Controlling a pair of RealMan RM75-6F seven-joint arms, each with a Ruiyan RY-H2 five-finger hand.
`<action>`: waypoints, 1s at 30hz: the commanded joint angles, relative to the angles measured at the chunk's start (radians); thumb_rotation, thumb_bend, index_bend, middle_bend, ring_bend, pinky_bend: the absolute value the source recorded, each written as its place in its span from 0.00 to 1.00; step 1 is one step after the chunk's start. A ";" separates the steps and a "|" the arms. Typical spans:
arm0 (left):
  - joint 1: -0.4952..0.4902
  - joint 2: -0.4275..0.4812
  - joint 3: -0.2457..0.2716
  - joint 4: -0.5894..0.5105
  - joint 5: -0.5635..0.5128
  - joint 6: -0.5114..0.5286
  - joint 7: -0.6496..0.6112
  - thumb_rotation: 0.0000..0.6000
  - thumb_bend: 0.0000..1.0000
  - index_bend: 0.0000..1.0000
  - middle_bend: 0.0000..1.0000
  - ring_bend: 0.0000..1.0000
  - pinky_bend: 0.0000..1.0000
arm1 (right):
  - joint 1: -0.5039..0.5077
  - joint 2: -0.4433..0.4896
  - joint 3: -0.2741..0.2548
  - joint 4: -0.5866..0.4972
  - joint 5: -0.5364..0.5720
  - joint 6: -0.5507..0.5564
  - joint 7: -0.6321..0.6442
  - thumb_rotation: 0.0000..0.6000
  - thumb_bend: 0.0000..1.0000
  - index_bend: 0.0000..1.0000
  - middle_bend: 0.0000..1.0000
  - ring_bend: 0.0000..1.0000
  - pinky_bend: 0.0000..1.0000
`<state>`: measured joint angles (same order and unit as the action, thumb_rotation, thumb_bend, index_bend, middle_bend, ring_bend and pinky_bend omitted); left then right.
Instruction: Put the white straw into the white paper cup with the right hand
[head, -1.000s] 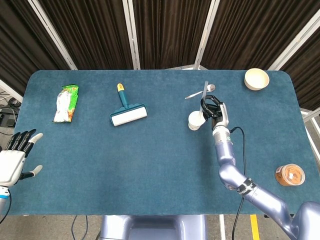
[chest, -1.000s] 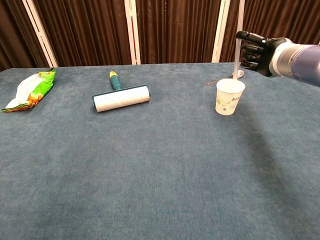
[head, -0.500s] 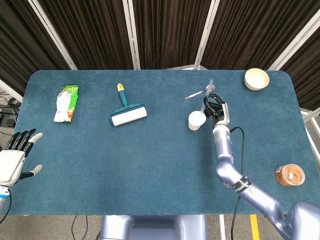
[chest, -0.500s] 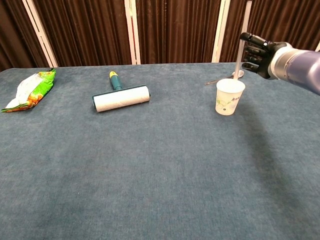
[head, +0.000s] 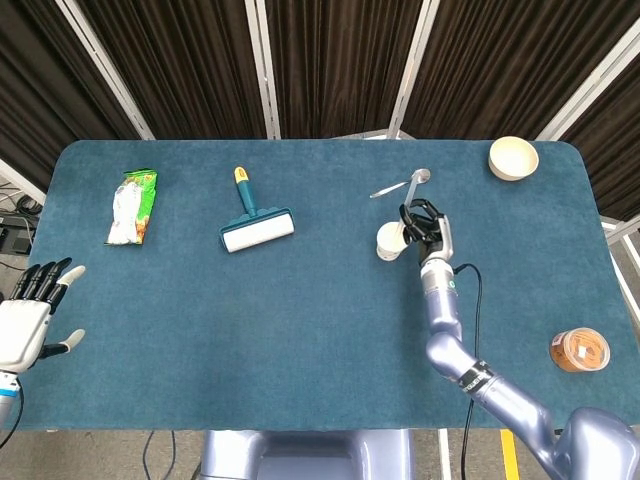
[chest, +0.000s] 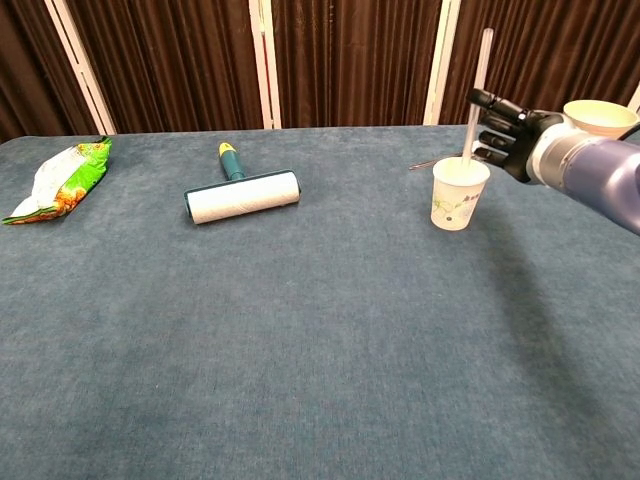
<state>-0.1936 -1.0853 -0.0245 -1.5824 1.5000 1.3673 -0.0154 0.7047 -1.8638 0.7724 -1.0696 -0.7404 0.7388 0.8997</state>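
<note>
Right hand: my right hand (chest: 503, 133) sits just beside the cup, on its far right side, and its fingers pinch the straw.
Straw: the straw (chest: 474, 96) stands almost straight up, and its low end is inside the top of the cup. In the head view I cannot make it out.
Cup: the cup (chest: 458, 193) stands upright on the table (chest: 300, 330), right under my fingers.
What changed: half a second ago the straw was higher and its tip was only at the rim. Now my hand has come down and the tip is in.
What it means: I think the job is nearly done. I only need to let go.
Left hand: my left hand (head: 28, 318) is far from the cup, spread, holding nothing.
</note>
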 joint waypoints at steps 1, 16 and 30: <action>0.000 0.000 0.000 0.001 0.001 0.000 -0.001 1.00 0.25 0.12 0.00 0.00 0.00 | -0.006 -0.009 -0.006 0.014 -0.022 -0.008 0.021 1.00 0.31 0.59 1.00 0.94 0.83; 0.001 0.000 0.001 0.002 0.002 0.001 -0.002 1.00 0.26 0.12 0.00 0.00 0.00 | -0.007 0.009 0.022 0.006 -0.019 -0.002 0.026 1.00 0.31 0.59 1.00 0.94 0.83; 0.000 -0.001 -0.002 -0.002 -0.005 0.000 0.006 1.00 0.25 0.12 0.00 0.00 0.00 | 0.034 0.023 0.046 0.086 0.035 -0.030 -0.018 1.00 0.28 0.59 1.00 0.94 0.82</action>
<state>-0.1931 -1.0866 -0.0263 -1.5846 1.4955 1.3669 -0.0091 0.7331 -1.8420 0.8148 -0.9914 -0.7100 0.7146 0.8836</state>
